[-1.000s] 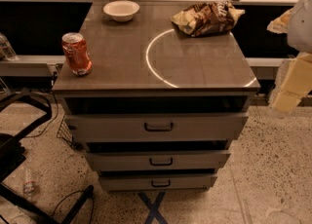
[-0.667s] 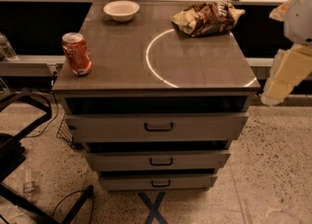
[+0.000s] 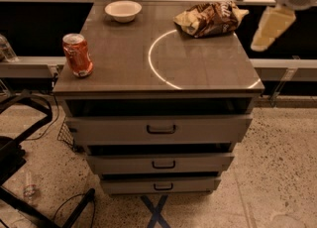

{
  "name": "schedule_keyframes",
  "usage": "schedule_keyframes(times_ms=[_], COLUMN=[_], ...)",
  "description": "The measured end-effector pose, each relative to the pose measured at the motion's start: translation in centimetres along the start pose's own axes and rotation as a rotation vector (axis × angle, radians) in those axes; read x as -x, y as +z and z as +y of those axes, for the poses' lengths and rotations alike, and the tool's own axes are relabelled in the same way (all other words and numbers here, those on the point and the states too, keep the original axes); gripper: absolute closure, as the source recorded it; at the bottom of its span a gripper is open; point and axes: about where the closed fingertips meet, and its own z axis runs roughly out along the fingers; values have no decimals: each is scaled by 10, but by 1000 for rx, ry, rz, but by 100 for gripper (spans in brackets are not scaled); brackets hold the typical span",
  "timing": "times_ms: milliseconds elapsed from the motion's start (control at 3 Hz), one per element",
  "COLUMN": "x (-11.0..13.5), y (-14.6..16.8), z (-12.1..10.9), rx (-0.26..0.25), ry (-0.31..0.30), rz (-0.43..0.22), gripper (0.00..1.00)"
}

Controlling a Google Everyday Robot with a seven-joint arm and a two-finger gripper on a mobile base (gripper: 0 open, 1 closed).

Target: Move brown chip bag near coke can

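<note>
Zero progress so far: on the cabinet (image 3: pixel 198 68), the bag (image 3: pixel 210 18) lies back right, untouched. The gripper (image 3: pixel 271 28) hangs off the right edge near it, grip state I cannot tell. The can (image 3: pixel 77 54) stands front left, well apart. Since a second ago the gripper has climbed closer to the bag; nothing else has moved.
</note>
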Motion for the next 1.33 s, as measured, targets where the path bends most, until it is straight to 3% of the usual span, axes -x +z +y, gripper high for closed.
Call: schedule_keyframes(times_ms=[333, 1000, 1333], x=[11, 14, 16], y=[33, 45, 79], z=[-63, -70, -84], rx=[-152, -157, -151], ry=[5, 22, 39], rz=[2, -30, -89], gripper=[0, 0, 0])
